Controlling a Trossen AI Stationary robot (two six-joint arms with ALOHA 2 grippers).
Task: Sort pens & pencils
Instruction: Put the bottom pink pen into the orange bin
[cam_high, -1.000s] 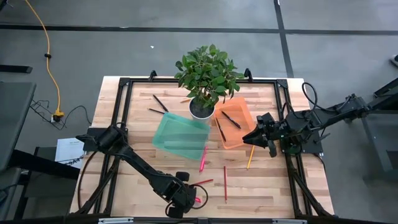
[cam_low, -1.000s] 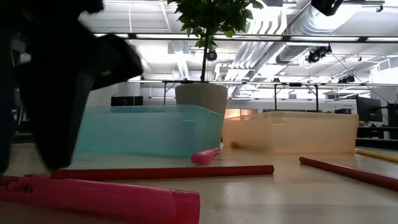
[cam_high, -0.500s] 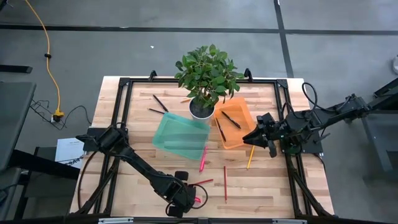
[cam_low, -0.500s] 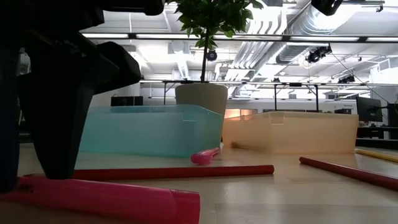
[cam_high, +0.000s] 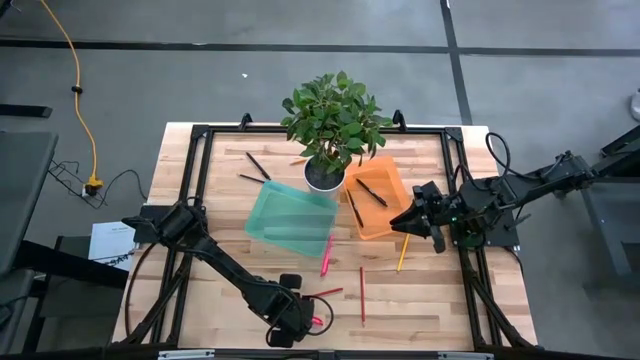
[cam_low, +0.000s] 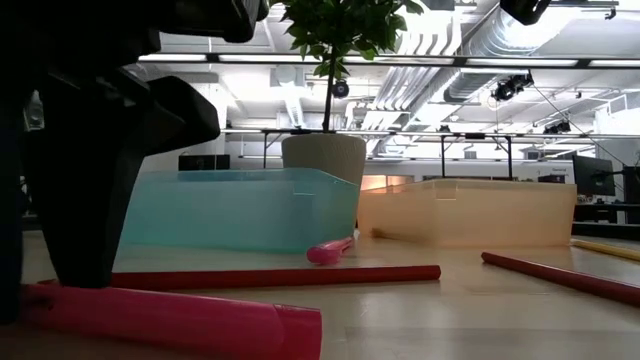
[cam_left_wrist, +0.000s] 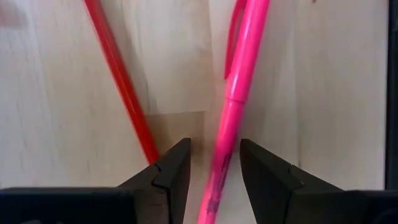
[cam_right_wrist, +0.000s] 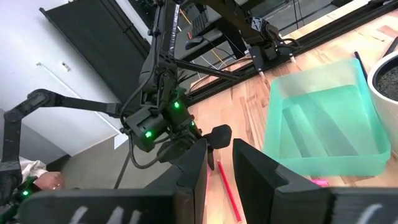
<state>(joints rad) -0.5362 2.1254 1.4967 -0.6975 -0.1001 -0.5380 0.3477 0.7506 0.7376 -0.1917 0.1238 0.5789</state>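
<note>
My left gripper (cam_high: 312, 320) (cam_left_wrist: 215, 167) stands open near the table's near edge, pointing down. One finger is on each side of a bright pink pen (cam_left_wrist: 231, 112) (cam_low: 180, 320) that lies flat on the table, with a gap on both sides. A red pencil (cam_left_wrist: 121, 93) (cam_low: 270, 277) lies close beside it. My right gripper (cam_high: 402, 222) (cam_right_wrist: 219, 171) waits open and empty by the orange bin (cam_high: 378, 205), which has black pens (cam_high: 372, 192) in it. A second pink pen (cam_high: 326, 256), another red pencil (cam_high: 362, 294) and a yellow pencil (cam_high: 402, 253) lie on the table.
The green bin (cam_high: 292, 218) sits mid-table beside the orange one. A potted plant (cam_high: 330, 125) stands behind both bins. Two black pens (cam_high: 256, 168) lie at the far left of the green bin. The near right part of the table (cam_high: 450, 300) is bare wood.
My left gripper has moved down over the pink pen. In the low view its fingers have dropped to the level of the pen. Nothing else has moved.
</note>
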